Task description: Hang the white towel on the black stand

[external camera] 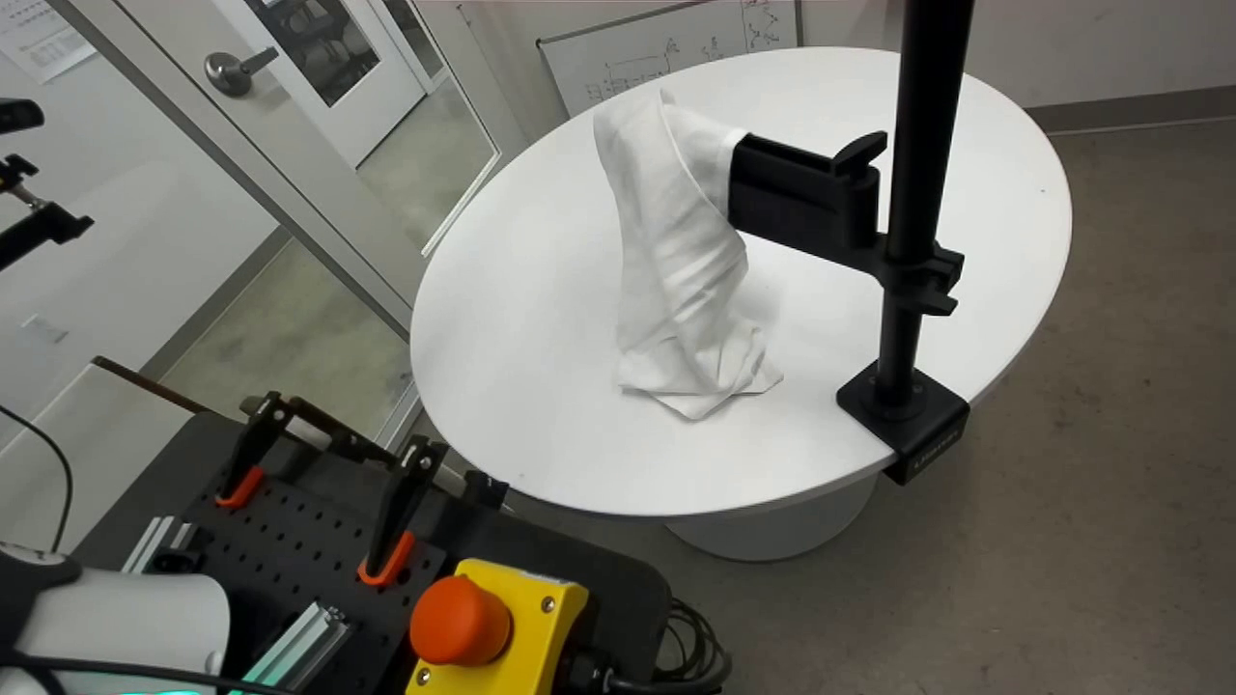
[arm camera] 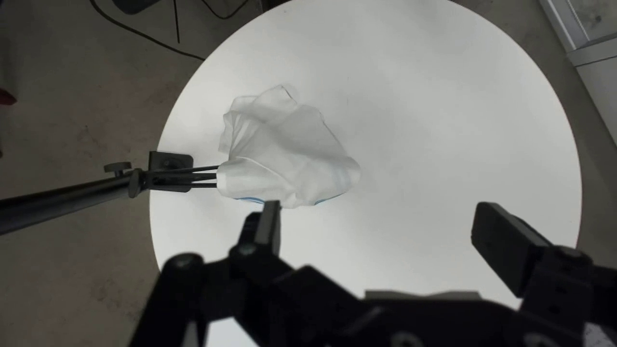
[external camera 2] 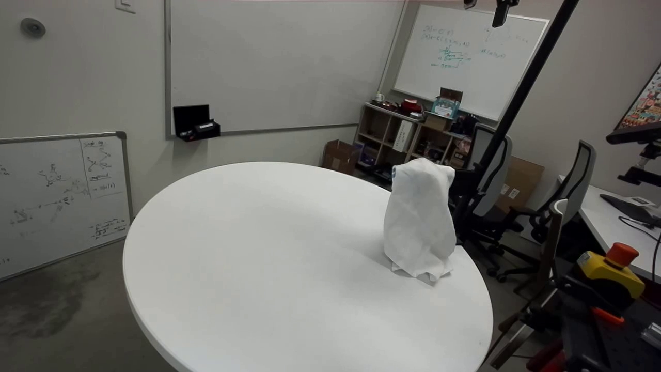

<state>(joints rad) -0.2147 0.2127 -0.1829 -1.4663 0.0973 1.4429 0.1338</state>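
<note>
The towel (external camera: 676, 251) hangs draped on the stand (external camera: 915, 183), the gripper (arm camera: 378, 214) spread wide and holding nothing; hanging appears complete, with no step evidently left.

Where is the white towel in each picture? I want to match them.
In an exterior view: white towel just right of centre, mostly upper half.
In an exterior view: white towel right of centre, mostly below mid-height.
In the wrist view: white towel just left of centre, mostly upper half.
Landmark in all three: the round white table.
</note>
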